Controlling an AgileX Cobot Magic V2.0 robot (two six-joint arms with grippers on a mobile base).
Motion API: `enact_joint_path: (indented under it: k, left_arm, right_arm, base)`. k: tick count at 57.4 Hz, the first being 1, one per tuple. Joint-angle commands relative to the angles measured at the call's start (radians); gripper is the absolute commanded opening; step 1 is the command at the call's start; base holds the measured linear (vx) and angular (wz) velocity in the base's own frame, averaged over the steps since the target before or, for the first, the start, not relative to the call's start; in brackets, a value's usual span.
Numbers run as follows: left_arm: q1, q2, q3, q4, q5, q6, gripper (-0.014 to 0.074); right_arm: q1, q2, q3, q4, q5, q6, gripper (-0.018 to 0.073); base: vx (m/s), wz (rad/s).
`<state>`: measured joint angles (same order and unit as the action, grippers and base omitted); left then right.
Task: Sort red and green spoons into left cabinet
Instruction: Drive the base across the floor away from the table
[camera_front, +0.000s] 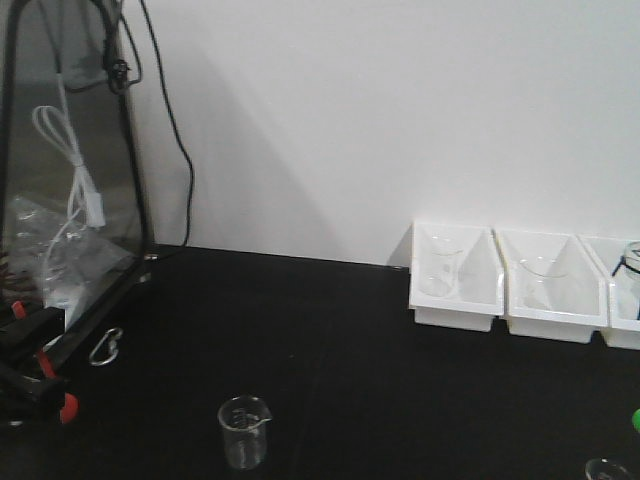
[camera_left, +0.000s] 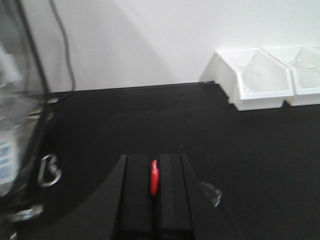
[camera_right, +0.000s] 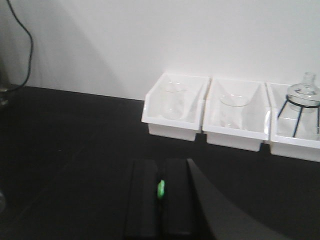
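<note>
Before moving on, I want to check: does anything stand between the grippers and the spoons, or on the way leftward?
Nothing between: the left gripper is shut on the red spoon, the right gripper on the green spoon. Toward the left, a carabiner, a small beaker and a large clear-sided box are on the black table.

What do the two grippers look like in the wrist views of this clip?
They look alike. The left gripper has two flat, matte black fingers, long and rectangular with squared tips. The right gripper has the same black slab fingers. No cables, labels or markings show on either, and the arms behind them are out of view.
</note>
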<state>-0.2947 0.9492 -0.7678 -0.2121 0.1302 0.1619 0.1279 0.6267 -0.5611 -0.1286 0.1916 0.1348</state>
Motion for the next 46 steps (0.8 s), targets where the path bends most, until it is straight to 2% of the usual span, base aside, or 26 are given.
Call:
enact_joint_path:
  k: [1,46]
  left_arm:
    - [-0.004,-0.012,-0.037,-0.01,-0.084,-0.008,-0.0003]
    - [-0.004,-0.012,-0.037,-0.01,-0.084,-0.008,-0.0003]
  right_arm:
    - [-0.002,-0.001,-0.037,-0.004,-0.074,-0.002,-0.0003]
    - [-0.002,-0.001,-0.037,-0.004,-0.072,-0.002,-0.0003]
  base:
    - [-0.13,0.5]
    - [-0.14,0.57]
